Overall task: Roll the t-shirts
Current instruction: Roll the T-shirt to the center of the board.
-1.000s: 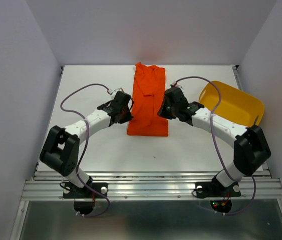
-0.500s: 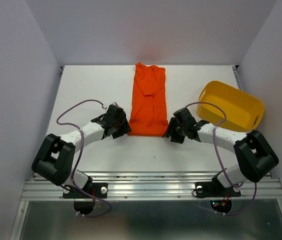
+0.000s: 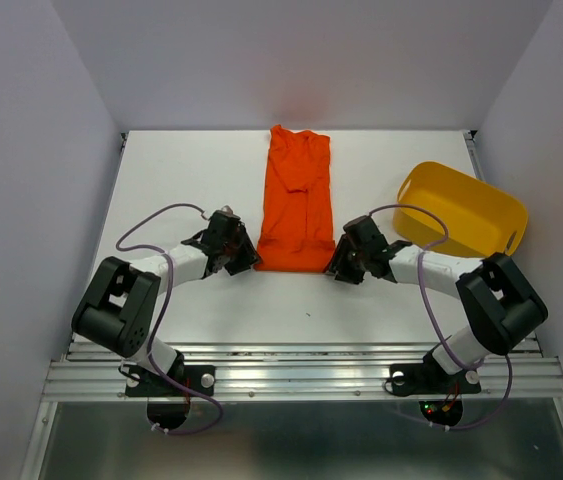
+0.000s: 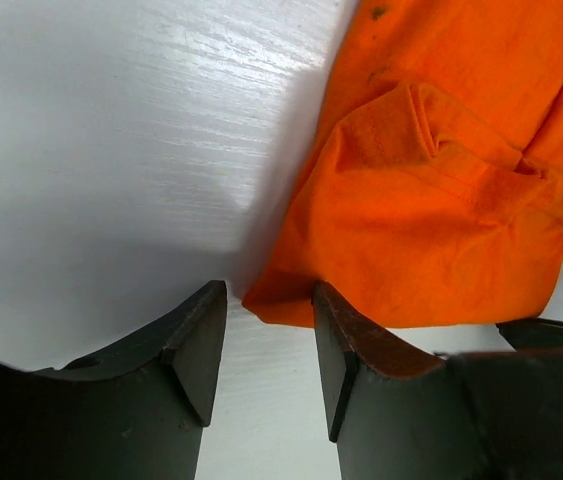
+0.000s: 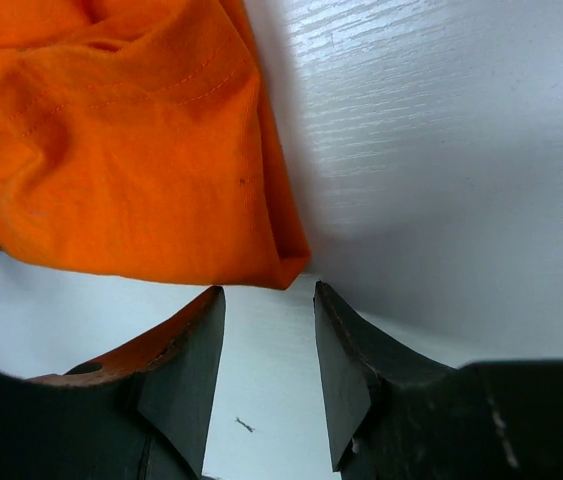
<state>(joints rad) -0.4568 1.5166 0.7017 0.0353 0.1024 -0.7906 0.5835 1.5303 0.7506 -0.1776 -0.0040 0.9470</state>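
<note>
Top external first, Dana: far left, the left arm reaches in low over the white table [image 3: 191, 170], and the left hand [image 3: 245, 260] sits right at the near left corner of the t-shirt [image 3: 298, 200]. What do you get up close?

Left wrist view, Sam: the fingers [image 4: 186, 350] are parted, with the shirt's corner reaching into the gap between the fingertips. The right-side finger is up against the hem, but I can't say whether it touches. That hand is gripping nothing.

And the shirt itself is in the middle of the table. It's bright orange-red, folded into a long narrow strip that runs from the near hem away toward the back wall. It lies flat with a few creases and isn't rolled yet.

Agreed. Sliding right now: the right hand [image 3: 339, 266] mirrors the other one, down at the near right corner of that strip.

Right wrist view backs that up. The fingers [image 5: 176, 360] are spread with white table showing in the gap, and the folded corner of orange fabric lies just in front of the fingertips. It's open and holding nothing.

And far right is the yellow tub [image 3: 466, 215], set askew on the table. It's well apart from the shirt and sits beyond the right arm.
</note>
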